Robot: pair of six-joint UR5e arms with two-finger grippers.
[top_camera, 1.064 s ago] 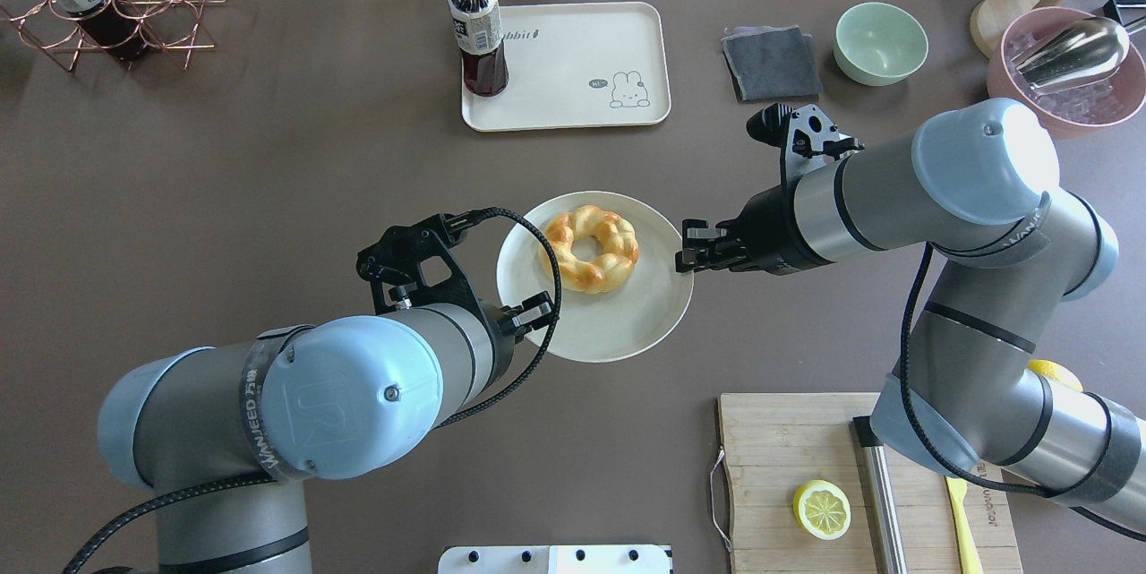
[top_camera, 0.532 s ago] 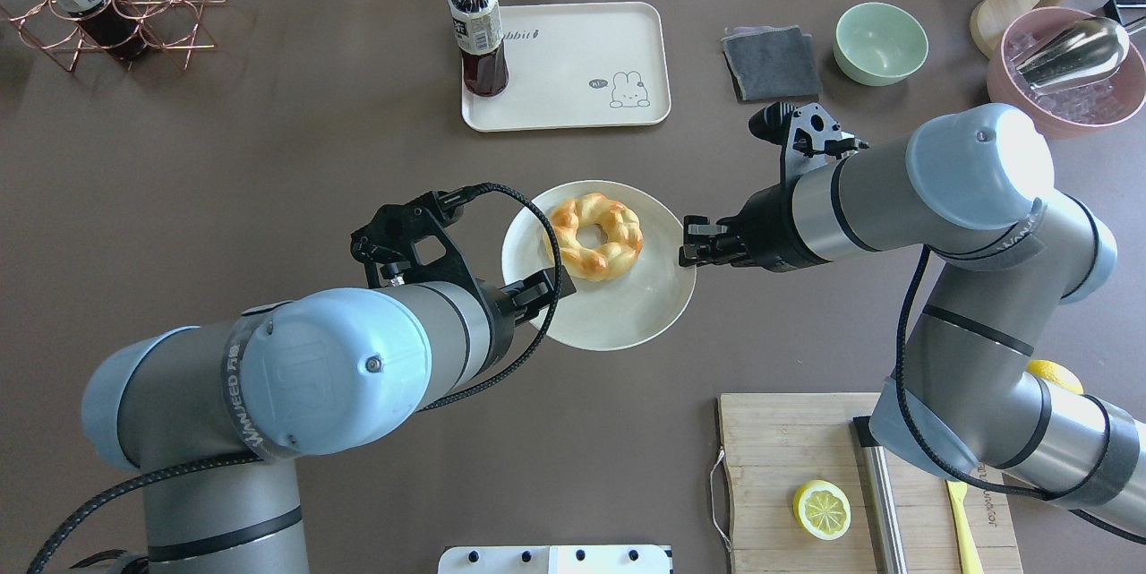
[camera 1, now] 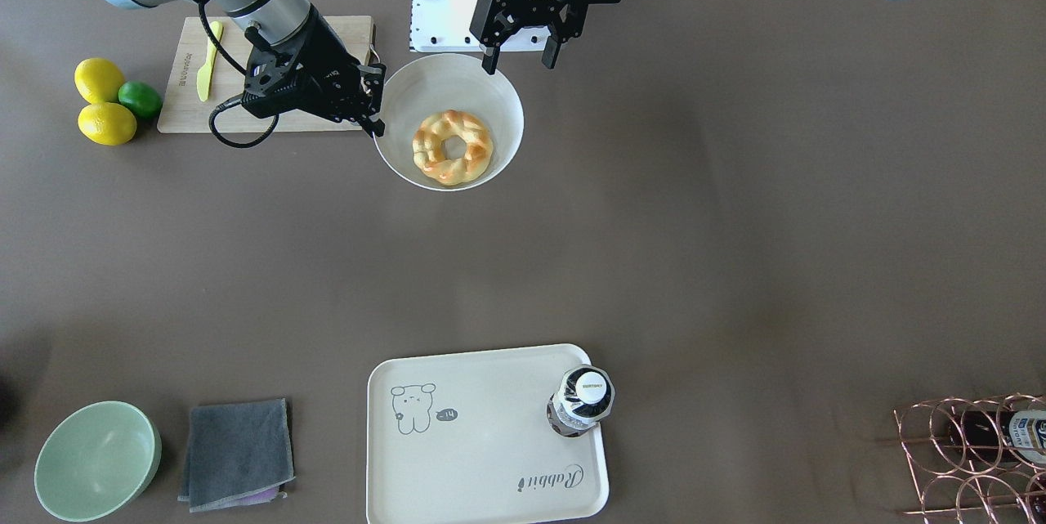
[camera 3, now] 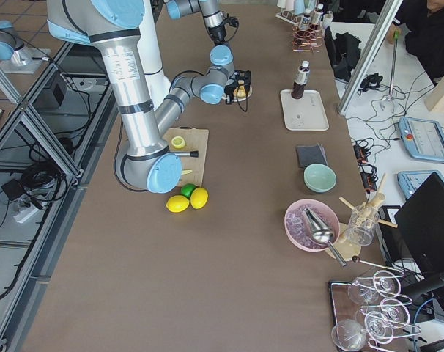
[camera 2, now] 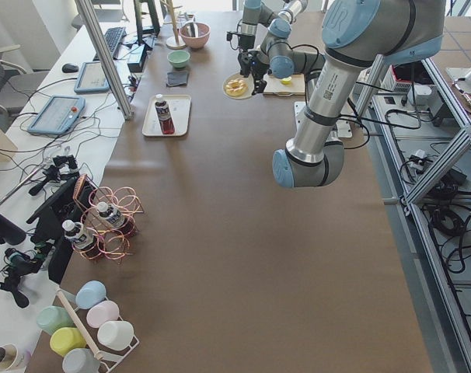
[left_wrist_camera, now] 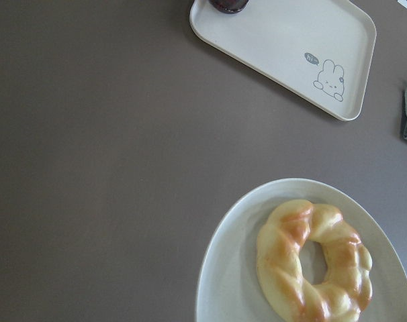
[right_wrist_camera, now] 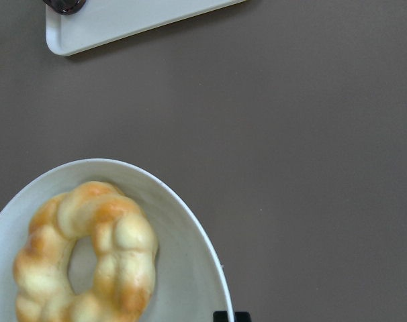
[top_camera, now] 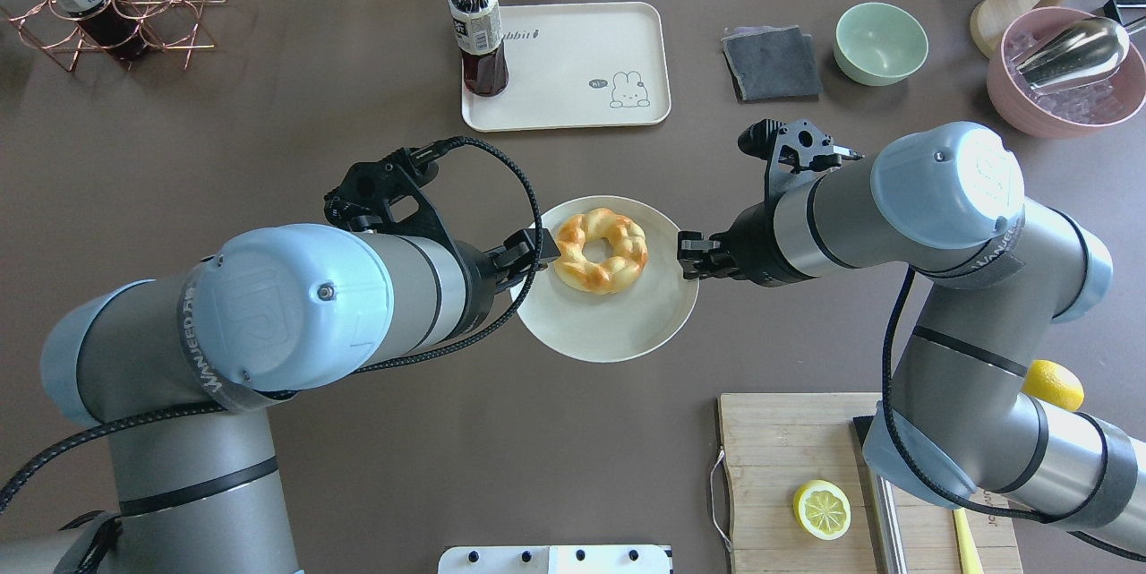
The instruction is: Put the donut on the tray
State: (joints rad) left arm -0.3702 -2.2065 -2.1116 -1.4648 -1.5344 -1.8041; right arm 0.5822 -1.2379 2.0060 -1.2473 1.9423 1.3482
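Observation:
The donut (top_camera: 627,253) is a golden braided ring on a round white plate (top_camera: 618,328) at mid-table; it also shows in the front view (camera 1: 426,146) and both wrist views (left_wrist_camera: 284,261) (right_wrist_camera: 119,241). My right gripper (top_camera: 686,257) is shut on the plate's right rim (camera 1: 374,111). My left gripper (top_camera: 528,250) is open and empty at the plate's left rim, just beside the donut (camera 1: 520,66). The cream rabbit tray (top_camera: 573,99) lies beyond the plate, with a dark drink bottle (top_camera: 477,32) standing on its left end.
A wooden cutting board (top_camera: 779,449) with a lemon half (top_camera: 822,509) and a knife lies at the near right. A grey cloth (top_camera: 772,64), a green bowl (top_camera: 881,43) and a pink bowl (top_camera: 1056,72) stand at the far right. A copper bottle rack (top_camera: 116,10) stands far left.
My left gripper has opened and risen a little at the plate's left rim, beside the donut. The plate, held by my right gripper, has shifted slightly to the right.

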